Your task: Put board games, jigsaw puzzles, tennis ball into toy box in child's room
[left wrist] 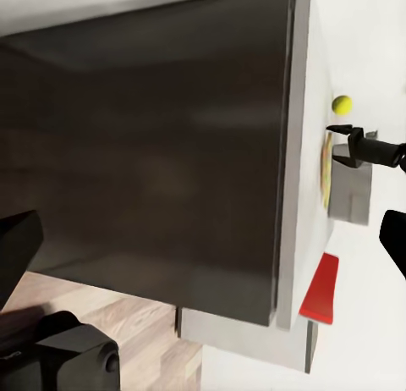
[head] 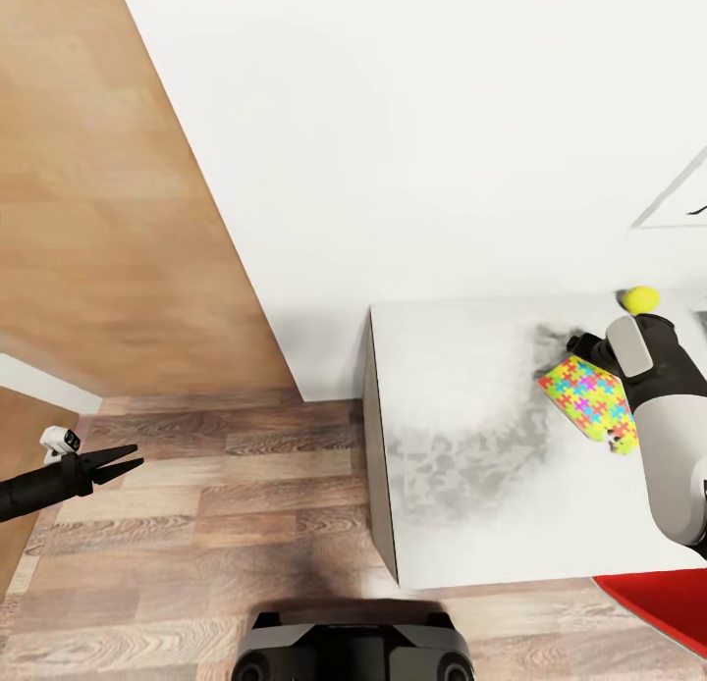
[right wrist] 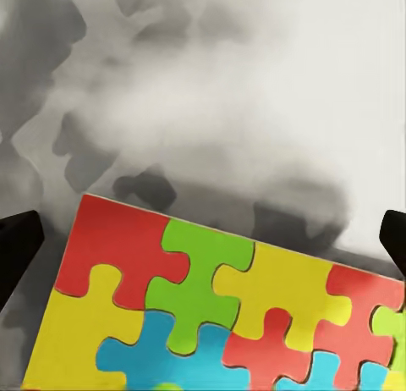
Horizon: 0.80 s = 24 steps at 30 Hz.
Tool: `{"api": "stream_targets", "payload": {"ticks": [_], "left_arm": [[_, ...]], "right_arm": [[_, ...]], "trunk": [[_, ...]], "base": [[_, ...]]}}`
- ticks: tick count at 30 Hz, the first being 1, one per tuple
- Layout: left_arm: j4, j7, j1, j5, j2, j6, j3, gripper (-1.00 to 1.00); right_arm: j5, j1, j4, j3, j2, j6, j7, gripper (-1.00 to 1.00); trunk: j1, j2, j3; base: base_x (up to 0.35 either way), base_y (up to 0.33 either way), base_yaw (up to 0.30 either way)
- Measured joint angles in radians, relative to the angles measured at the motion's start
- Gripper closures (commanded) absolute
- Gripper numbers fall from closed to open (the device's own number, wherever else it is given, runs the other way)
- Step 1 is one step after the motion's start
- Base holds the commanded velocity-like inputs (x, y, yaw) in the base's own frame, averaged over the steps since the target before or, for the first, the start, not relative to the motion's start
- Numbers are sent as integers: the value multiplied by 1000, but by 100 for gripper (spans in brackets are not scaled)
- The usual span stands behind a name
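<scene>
Right end effector (head: 581, 348) w/ fingers apart, angled down over jigsaw puzzle (head: 592, 402) on table (head: 462, 445), left end effector (head: 126, 461) apart.

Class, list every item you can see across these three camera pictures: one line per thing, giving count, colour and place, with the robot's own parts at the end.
jigsaw puzzle: one, multicoloured, flat on the table under the right gripper.
tennis ball: one, yellow-green, on the table near the wall, beyond the puzzle.
table: one, pale grey top with dark blotchy shadows, right of centre in the head view.
red object: one, at the table's near right corner; what it is cannot be told.
floor: wood planks, left of the table.
wall: white, behind the table.
robot base: dark, at the head view's lower edge.
left gripper: black, open, over the floor.
right gripper: black, open, above the puzzle.
</scene>
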Motion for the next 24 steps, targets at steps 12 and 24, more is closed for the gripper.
{"api": "stream_targets", "payload": {"ticks": [12,24], "left_arm": [[0,0,0,0,0,0,0,-100],[0,0,0,0,0,0,0,-100]], "right_arm": [[-4,0,-1,0,1,0,2,-100],[3,0,-1,0,1,2,1,-100]], "trunk": [[0,0,0],[0,0,0]], "base": [[-276,0,0],[-308,74,0]]}}
